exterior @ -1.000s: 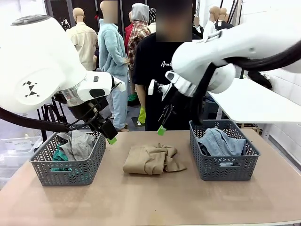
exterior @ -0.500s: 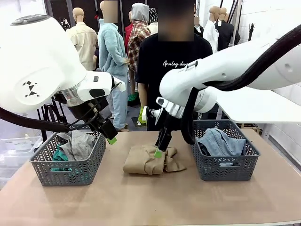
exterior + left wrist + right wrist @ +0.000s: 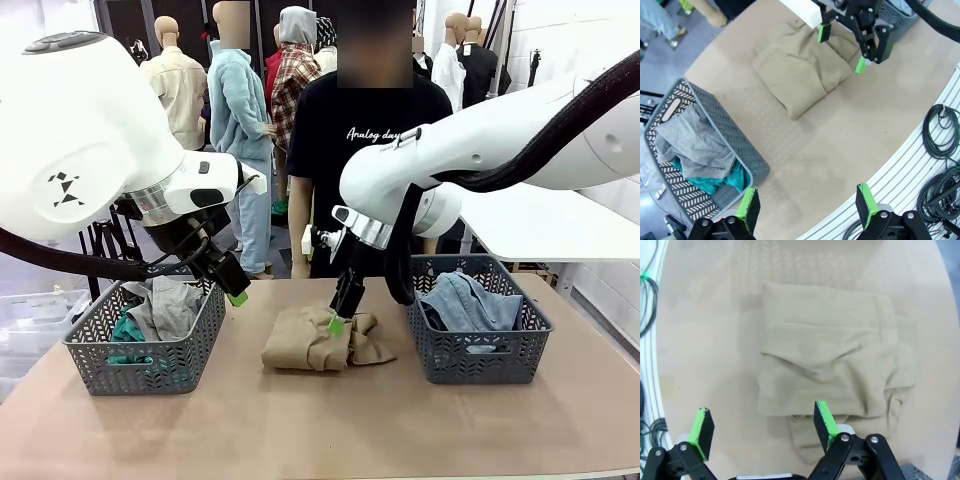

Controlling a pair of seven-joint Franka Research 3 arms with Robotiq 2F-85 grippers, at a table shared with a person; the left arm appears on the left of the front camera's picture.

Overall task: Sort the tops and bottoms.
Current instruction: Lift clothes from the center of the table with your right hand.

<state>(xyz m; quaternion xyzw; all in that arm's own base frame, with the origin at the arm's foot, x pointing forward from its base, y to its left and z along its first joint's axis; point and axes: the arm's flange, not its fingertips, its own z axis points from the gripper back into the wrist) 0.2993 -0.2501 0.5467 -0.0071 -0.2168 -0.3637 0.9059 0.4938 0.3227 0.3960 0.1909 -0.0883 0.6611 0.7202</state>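
Left of the tan top (image 3: 310, 340), the left basket (image 3: 140, 362) already holds the grey top (image 3: 172, 305) and the teal top (image 3: 125, 330). The left gripper (image 3: 806, 207) hangs above the basket's edge nearest the tan top, jaws spread and empty. The tan top lies loose on the table (image 3: 300, 430). The right gripper (image 3: 338, 318) is low over it, jaws spread, pinching nothing. Right of the tan top, the right basket (image 3: 480, 365) holds the denim bottoms (image 3: 465, 300). Seemingly only the tan top remains.
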